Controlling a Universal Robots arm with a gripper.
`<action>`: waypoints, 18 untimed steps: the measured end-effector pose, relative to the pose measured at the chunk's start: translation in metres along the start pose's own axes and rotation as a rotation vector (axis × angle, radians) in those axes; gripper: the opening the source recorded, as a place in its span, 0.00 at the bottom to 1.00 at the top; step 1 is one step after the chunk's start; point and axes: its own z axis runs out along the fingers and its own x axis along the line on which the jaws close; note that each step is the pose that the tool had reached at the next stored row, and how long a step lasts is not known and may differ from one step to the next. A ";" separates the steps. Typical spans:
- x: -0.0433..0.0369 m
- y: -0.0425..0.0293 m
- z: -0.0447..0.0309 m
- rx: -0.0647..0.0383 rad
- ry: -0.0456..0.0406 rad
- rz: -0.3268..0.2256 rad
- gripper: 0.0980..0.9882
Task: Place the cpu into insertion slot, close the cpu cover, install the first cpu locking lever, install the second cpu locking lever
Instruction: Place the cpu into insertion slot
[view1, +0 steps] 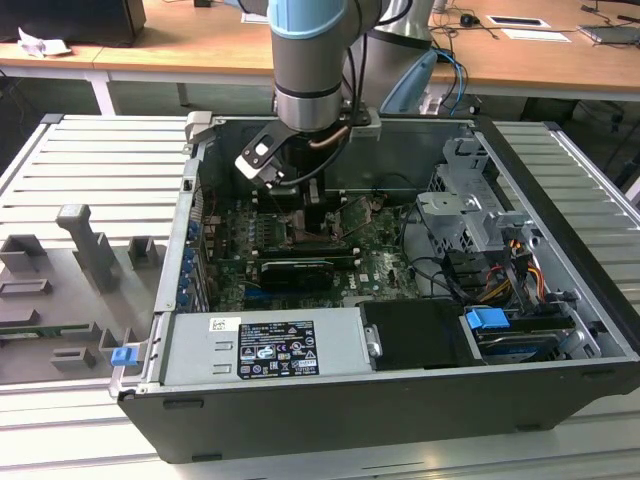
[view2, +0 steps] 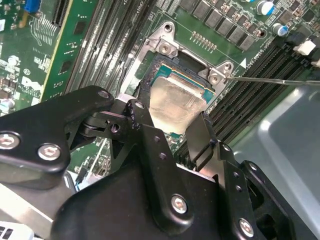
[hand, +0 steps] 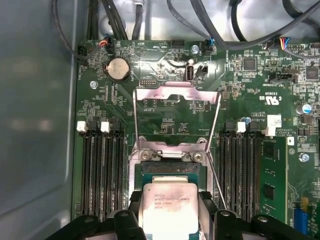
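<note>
The cpu (hand: 167, 212) (view2: 175, 100), a pale silver square chip, sits between two black fingers (view2: 200, 135), level with the insertion slot (hand: 170, 169). My gripper (hand: 169, 200) (view2: 169, 116) is shut on its two opposite edges. The slot's grey metal rim (view2: 165, 45) and dark inner edge show around the chip; whether the chip rests in it or hovers just above, I cannot tell. The cpu cover (hand: 177, 93) stands swung open beyond the slot. Thin wire locking levers (hand: 136, 120) (view2: 270, 80) stick out, released. In the exterior view my gripper (view1: 318, 225) is low over the motherboard.
Black memory slots (hand: 102, 170) (hand: 240, 170) flank the socket on both sides. Cables (hand: 200, 20) run along the board's far edge. A power supply (view1: 265, 345) and a drive cage (view1: 470, 210) fill the case. A grey fixture plate (view1: 80, 270) lies at the exterior view's left.
</note>
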 end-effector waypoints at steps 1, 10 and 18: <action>0.0000 -0.0001 0.0013 0.000 -0.0002 0.002 0.48; -0.0001 0.0025 0.0076 0.001 -0.0030 0.022 0.48; -0.0003 0.0033 0.0133 0.002 -0.0081 0.022 0.48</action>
